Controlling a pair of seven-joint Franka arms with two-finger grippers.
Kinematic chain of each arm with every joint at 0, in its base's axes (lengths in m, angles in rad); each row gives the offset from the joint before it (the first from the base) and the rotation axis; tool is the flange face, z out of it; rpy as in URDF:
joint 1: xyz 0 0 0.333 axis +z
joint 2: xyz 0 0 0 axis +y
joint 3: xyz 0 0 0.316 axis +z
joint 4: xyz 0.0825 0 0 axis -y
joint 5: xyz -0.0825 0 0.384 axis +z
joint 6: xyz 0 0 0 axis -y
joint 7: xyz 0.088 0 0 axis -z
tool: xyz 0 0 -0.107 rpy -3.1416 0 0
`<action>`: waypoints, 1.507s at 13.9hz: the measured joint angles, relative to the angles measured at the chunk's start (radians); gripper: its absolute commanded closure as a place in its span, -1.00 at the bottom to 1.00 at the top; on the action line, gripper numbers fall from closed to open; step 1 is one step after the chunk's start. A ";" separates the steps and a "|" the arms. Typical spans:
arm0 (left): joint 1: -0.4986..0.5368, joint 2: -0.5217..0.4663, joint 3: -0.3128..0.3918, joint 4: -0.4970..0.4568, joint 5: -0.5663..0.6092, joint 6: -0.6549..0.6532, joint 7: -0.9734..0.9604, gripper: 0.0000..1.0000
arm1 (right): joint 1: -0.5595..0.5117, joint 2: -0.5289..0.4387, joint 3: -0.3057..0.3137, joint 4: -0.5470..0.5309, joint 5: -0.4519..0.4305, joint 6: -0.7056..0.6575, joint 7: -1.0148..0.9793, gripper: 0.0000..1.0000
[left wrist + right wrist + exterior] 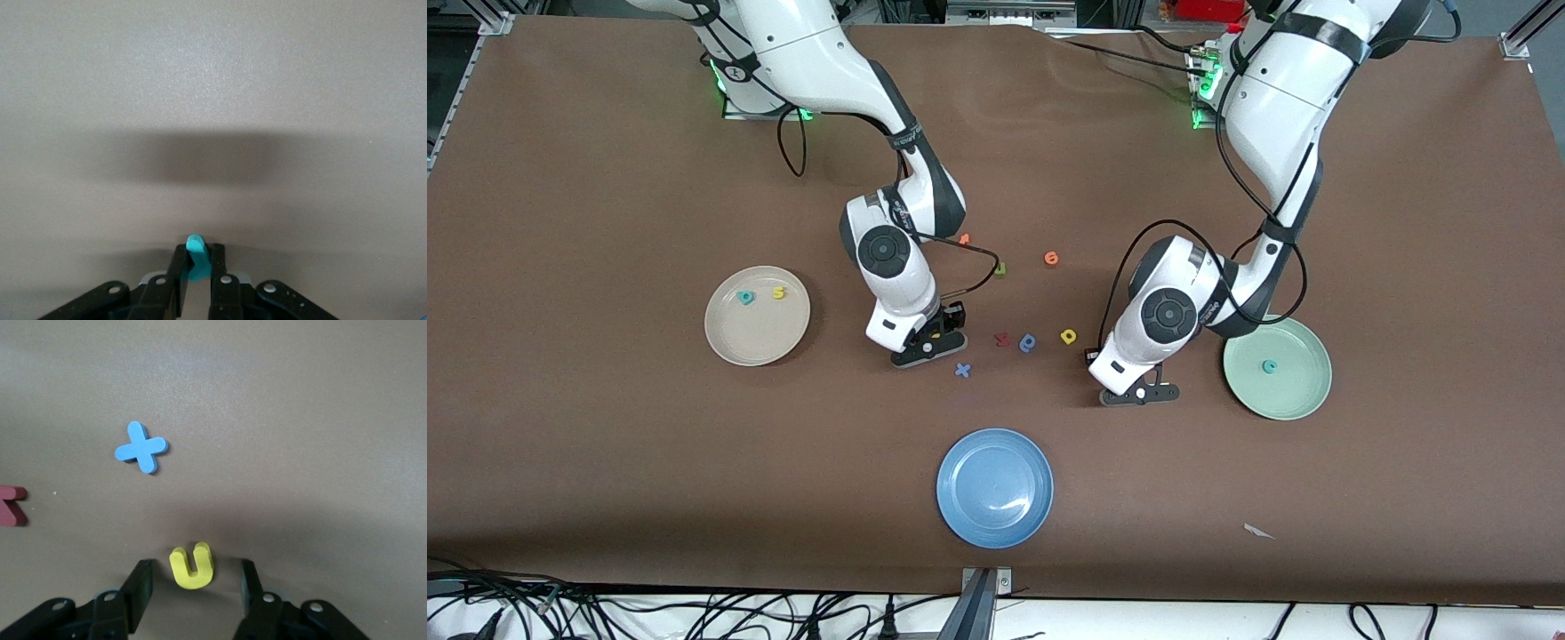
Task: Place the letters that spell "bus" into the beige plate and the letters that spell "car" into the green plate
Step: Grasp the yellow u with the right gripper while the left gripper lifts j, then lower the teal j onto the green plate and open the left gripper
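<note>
The beige plate (758, 342) holds a teal "b" (746, 297) and a yellow "s" (779, 292). A teal "c" (1268, 365) lies in the green plate (1291, 393). My right gripper (930, 345) is down at the table beside the blue cross. It stands open (195, 572) around the yellow "u" (192, 567), its fingers clear of the letter on both sides. My left gripper (1138, 392) is low beside the green plate and is shut (198, 257) on a small teal letter (195, 245). The yellow "a" (1068, 336) lies on the table between the two grippers.
Loose letters lie mid-table: a blue cross (962, 370), a dark red letter (1001, 339), a blue rounded letter (1028, 342), a green "u" (1000, 268) and two orange letters (1051, 258). A blue plate (994, 487) sits nearest the front camera.
</note>
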 measured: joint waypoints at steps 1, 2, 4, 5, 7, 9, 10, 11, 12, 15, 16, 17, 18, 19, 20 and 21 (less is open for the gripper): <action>0.001 0.000 0.002 0.003 0.000 0.000 0.000 0.95 | 0.000 0.000 -0.001 0.001 0.000 0.001 0.000 0.79; 0.004 -0.001 0.006 0.009 0.000 0.000 0.000 0.95 | 0.000 -0.001 -0.003 0.002 0.000 0.001 0.000 0.81; 0.026 -0.009 0.011 0.024 0.000 -0.017 0.006 0.95 | 0.001 -0.002 -0.003 0.003 0.000 0.001 0.000 0.87; 0.044 -0.020 0.012 0.032 0.001 -0.042 0.024 0.95 | 0.002 -0.002 -0.002 0.003 0.000 0.000 0.000 0.87; 0.093 -0.053 0.013 0.039 0.003 -0.114 0.118 0.95 | 0.004 -0.008 -0.008 0.004 0.000 -0.014 0.000 0.87; 0.152 -0.083 0.015 0.039 0.004 -0.194 0.267 0.94 | 0.008 -0.039 -0.059 0.011 0.000 -0.099 -0.004 0.87; 0.183 -0.093 0.018 0.039 0.013 -0.233 0.351 0.93 | 0.008 -0.063 -0.098 0.014 0.000 -0.165 -0.020 0.87; 0.209 -0.097 0.020 0.039 0.040 -0.264 0.427 0.92 | 0.007 -0.089 -0.142 0.015 0.000 -0.230 -0.050 0.87; 0.233 -0.099 0.020 0.039 0.083 -0.290 0.492 0.92 | 0.005 -0.112 -0.191 0.015 0.000 -0.295 -0.092 0.87; 0.278 -0.099 0.021 0.033 0.180 -0.336 0.653 0.88 | -0.011 -0.144 -0.335 0.006 0.001 -0.481 -0.250 0.87; 0.287 -0.099 0.022 0.030 0.197 -0.342 0.701 0.65 | -0.026 -0.145 -0.361 -0.007 0.001 -0.510 -0.292 0.87; 0.295 -0.099 0.022 0.027 0.208 -0.347 0.744 0.26 | -0.045 -0.144 -0.372 -0.029 0.002 -0.518 -0.326 0.87; 0.302 -0.099 0.022 0.024 0.216 -0.350 0.777 -0.48 | -0.069 -0.141 -0.374 -0.055 0.003 -0.517 -0.356 0.87; 0.309 -0.098 0.022 0.023 0.220 -0.350 0.802 -0.99 | -0.094 -0.134 -0.373 -0.078 0.011 -0.513 -0.384 0.85; 0.315 -0.098 0.022 0.023 0.220 -0.350 0.820 -1.00 | -0.115 -0.125 -0.372 -0.097 0.024 -0.502 -0.410 0.70; 0.318 -0.098 0.022 0.023 0.220 -0.350 0.826 -1.00 | -0.128 -0.113 -0.372 -0.110 0.033 -0.488 -0.421 0.12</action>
